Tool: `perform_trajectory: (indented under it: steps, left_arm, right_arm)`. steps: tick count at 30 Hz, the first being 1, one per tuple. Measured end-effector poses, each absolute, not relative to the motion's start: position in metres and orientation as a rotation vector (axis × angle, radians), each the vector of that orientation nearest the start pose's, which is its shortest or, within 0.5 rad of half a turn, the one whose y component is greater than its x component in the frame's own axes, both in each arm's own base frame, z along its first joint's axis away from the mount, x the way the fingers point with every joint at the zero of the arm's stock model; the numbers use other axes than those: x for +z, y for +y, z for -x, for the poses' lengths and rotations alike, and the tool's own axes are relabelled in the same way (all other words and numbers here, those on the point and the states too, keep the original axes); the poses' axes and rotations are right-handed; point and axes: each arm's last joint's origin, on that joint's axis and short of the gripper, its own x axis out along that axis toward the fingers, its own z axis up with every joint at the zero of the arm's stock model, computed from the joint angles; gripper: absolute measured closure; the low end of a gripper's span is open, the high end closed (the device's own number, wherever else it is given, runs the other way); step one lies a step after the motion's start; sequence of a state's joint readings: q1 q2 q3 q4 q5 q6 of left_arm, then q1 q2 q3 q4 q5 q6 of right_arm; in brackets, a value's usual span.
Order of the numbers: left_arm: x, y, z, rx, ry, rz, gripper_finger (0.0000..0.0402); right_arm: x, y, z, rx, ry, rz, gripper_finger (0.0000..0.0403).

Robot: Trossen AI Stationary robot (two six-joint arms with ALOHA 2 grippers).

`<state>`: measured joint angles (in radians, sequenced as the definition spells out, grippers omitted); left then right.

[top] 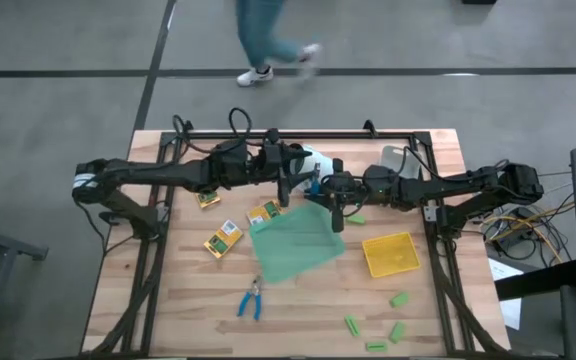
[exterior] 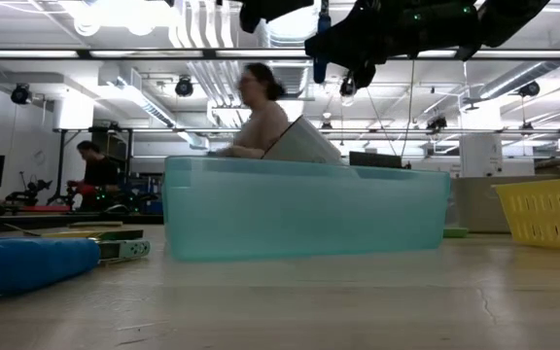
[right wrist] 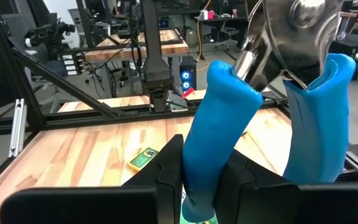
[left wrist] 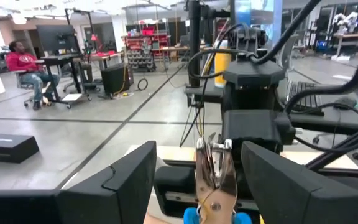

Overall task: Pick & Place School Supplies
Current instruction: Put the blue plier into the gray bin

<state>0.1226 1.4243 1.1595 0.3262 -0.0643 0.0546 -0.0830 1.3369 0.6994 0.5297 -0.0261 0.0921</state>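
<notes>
Right gripper (right wrist: 201, 177) fingers clamp pliers (right wrist: 272, 93) (blue-handled), seemingly above green tray (top: 298, 245) edge.

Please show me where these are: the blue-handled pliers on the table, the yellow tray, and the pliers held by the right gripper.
Pliers on the table (top: 251, 300), high view, on the blue handles.
Yellow tray (top: 390, 254), high view, on its floor.
Held pliers (right wrist: 219, 134), right wrist view, on the blue handle between the fingers of the right gripper (right wrist: 199, 180).

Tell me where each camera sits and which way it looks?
High view: above the wooden table, looking down; both arms, left gripper, right gripper.
Low view: tabletop height, facing the translucent green tray; arms overhead.
Left wrist view: past its open fingers at blue-handled metal pliers.
Right wrist view: past its fingers gripping them.
Both wrists share the pliers.
</notes>
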Motion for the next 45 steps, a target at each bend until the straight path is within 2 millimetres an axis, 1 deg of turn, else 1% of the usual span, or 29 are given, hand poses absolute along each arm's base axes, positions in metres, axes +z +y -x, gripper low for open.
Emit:
perform_trajectory:
  steps: [6,13,17,20,23,26,29,34,39,45]
  left_arm:
    - [0.378,0.040,-0.311,0.190,-0.061,-0.055,0.0160]
    - [0.385,0.038,-0.291,0.211,0.005,-0.053,0.0161]
    - [0.389,0.038,-0.280,0.252,0.029,-0.053,0.0161]
    - [0.392,0.038,-0.274,0.255,0.043,-0.053,0.0161]
    - [0.393,0.037,-0.271,0.256,0.050,-0.053,0.0161]
    - [0.392,0.038,-0.271,0.281,0.056,-0.053,0.0161]
    - [0.392,0.039,-0.270,0.314,0.060,-0.054,0.0161]
    - [0.391,0.040,-0.270,0.351,0.066,-0.056,0.0161]
    - [0.391,0.040,-0.270,0.352,0.079,-0.097,0.0161]
    - [0.389,0.040,-0.270,0.351,0.101,-0.114,0.0161]
  right_arm:
    - [0.252,-0.023,-0.287,-0.062,0.104,-0.098,0.0349]
    - [0.254,-0.023,-0.286,-0.063,0.100,-0.103,0.0351]
    - [0.262,-0.023,-0.281,-0.073,0.070,-0.101,0.0350]
    - [0.271,-0.024,-0.275,-0.118,0.039,-0.097,0.0350]
    - [0.279,-0.025,-0.264,-0.196,0.042,-0.105,0.0350]
    - [0.284,-0.027,-0.250,-0.318,0.085,-0.139,0.0349]
    - [0.288,-0.029,-0.232,-0.446,0.118,-0.211,0.0349]
    - [0.294,-0.031,-0.203,-0.634,0.122,-0.339,0.0349]
    - [0.295,-0.032,-0.180,-0.760,0.115,-0.471,0.0349]
    - [0.286,-0.031,-0.166,-0.842,0.164,-0.612,0.0349]
